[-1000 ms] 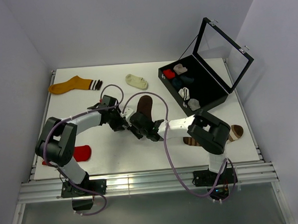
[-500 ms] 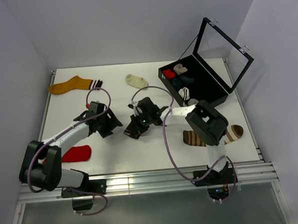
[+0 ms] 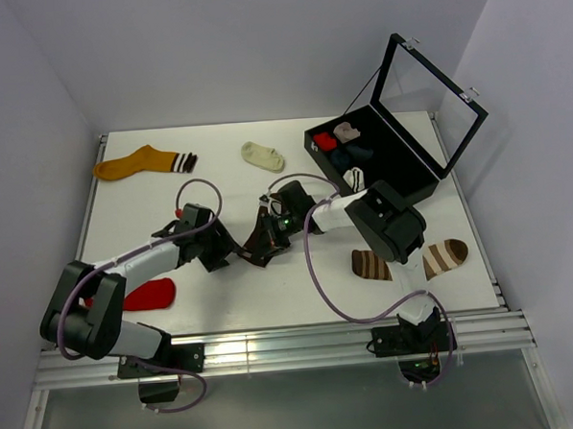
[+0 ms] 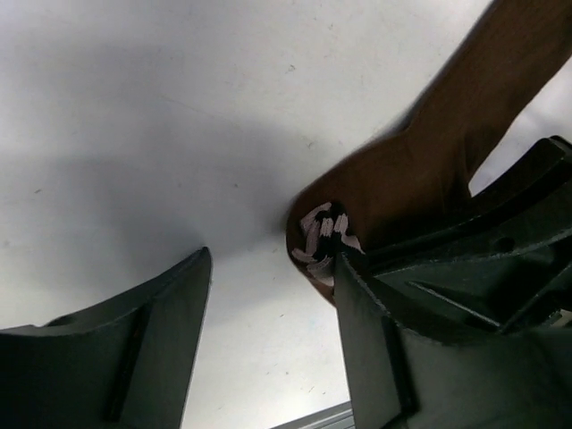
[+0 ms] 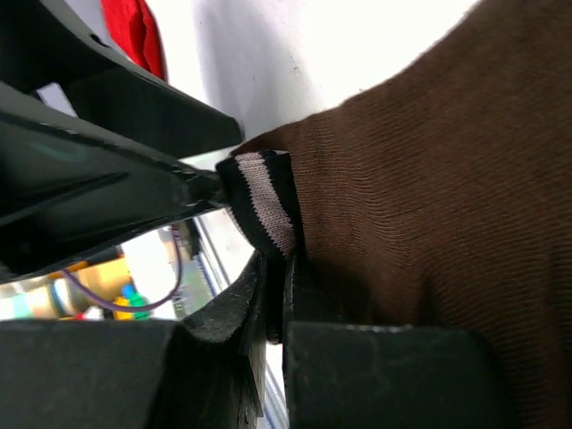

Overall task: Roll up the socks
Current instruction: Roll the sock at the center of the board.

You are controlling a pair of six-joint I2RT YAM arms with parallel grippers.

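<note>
The right claw is clamped on the brown sock. In its wrist view the two fingers meet at the bottom centre, with a fold of the fabric pinched between them. The striped cuff bunches up just above the fingertips, and the rest of the sock fills the right half of the frame. The left claw stands with its jaws apart, bare white table showing between them. In that view the sock runs from the upper right corner down to the middle. Its cuff end touches the inner edge of the finger on the right side of the frame and is well apart from the other finger. From above, both claws meet near the centre of the table, the left claw just beside the right claw. The red sock lies at the lower left by the left arm. The cream sock lies at the upper middle, well apart from both claws.
</note>
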